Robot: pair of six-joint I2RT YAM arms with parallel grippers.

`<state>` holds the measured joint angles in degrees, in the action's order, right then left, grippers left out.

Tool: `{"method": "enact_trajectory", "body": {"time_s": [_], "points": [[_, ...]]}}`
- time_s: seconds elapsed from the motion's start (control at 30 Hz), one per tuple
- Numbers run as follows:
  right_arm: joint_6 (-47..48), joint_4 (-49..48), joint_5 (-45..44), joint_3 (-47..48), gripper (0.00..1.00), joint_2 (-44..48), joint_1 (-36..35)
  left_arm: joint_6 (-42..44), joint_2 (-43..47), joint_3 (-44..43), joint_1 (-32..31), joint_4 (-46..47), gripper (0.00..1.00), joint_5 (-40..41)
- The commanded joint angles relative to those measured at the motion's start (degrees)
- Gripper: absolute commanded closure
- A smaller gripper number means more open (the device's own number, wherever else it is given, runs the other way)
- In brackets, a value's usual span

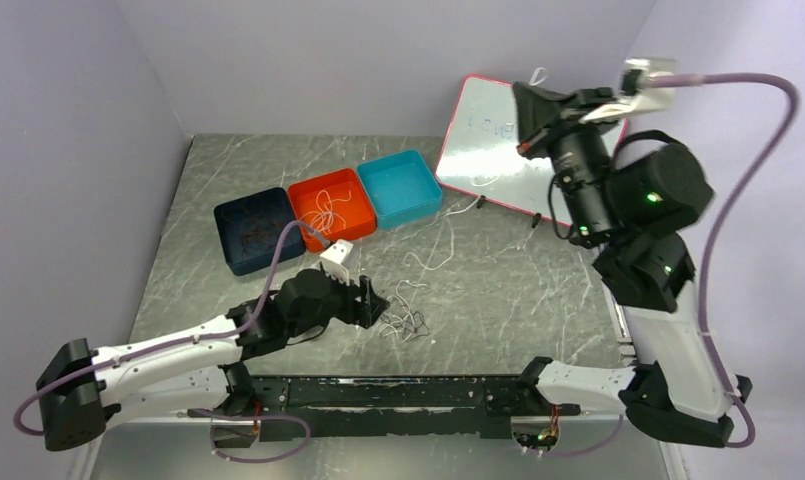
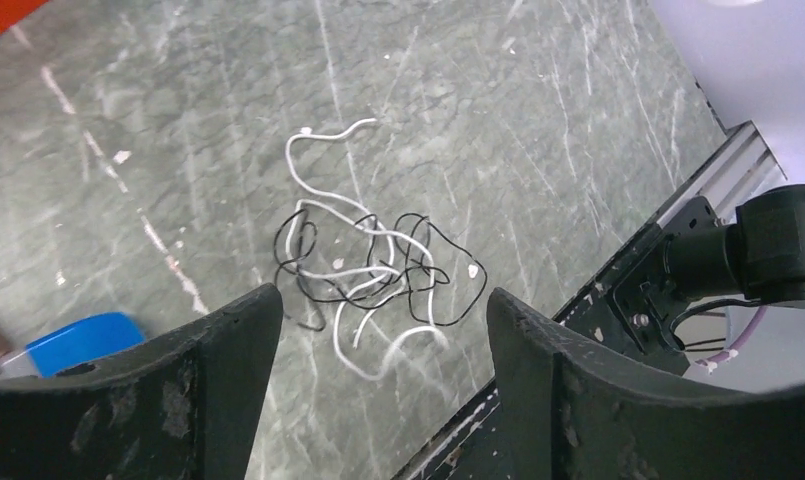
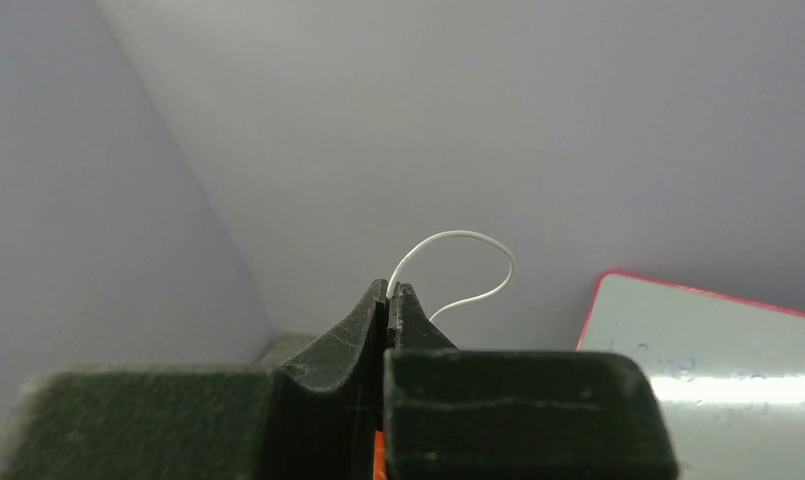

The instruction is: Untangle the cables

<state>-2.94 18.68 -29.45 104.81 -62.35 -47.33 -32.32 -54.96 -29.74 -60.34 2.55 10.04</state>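
The white cable [image 3: 460, 236] is looping out of sight behind my right gripper [image 3: 390, 292], which is pinching it with jaws pressed together, high at the far right, while my left gripper [image 2: 383, 300] is hovering spread wide over the tangle of cables [image 2: 370, 272] lying on the near table [image 2: 128, 130].

This is a robotics lab cell: two robot arms [image 1: 178, 350] sit at the near edge of the marble-patterned table [image 1: 518, 290], lilac walls [image 1: 378, 60] enclose it, and a whiteboard [image 1: 488, 150] leans at its far right.
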Motion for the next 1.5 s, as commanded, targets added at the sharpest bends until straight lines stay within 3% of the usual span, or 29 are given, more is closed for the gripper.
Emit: {"method": "enact_trajectory", "body": {"time_s": [0.0, 0.23, 0.53, 1.17, 1.47], "points": [[-3.72, 3.03, 5.04, 0.11, 1.00, -3.14, -0.20, 0.08, 5.64, -2.22, -0.40, -9.96, 0.19, 4.55], [-5.30, 1.97, 10.75, 0.35, 1.00, -9.01, -0.19, -1.41, 15.85, -5.59, -0.40, -20.78, 0.19, 10.32], [-6.24, -2.57, 17.50, 3.35, 1.00, -18.05, -0.05, -2.20, 22.13, -11.37, -0.40, -32.19, 0.21, 17.15], [-5.76, -12.95, 26.59, 25.63, 1.00, -48.50, 3.16, -4.58, 29.06, -15.16, -0.40, -40.69, 0.23, 19.21], [-9.34, -14.82, 31.37, 23.90, 1.00, -53.84, 6.84, -4.70, 30.00, -16.72, -0.42, -43.54, 0.24, 21.28]]}}
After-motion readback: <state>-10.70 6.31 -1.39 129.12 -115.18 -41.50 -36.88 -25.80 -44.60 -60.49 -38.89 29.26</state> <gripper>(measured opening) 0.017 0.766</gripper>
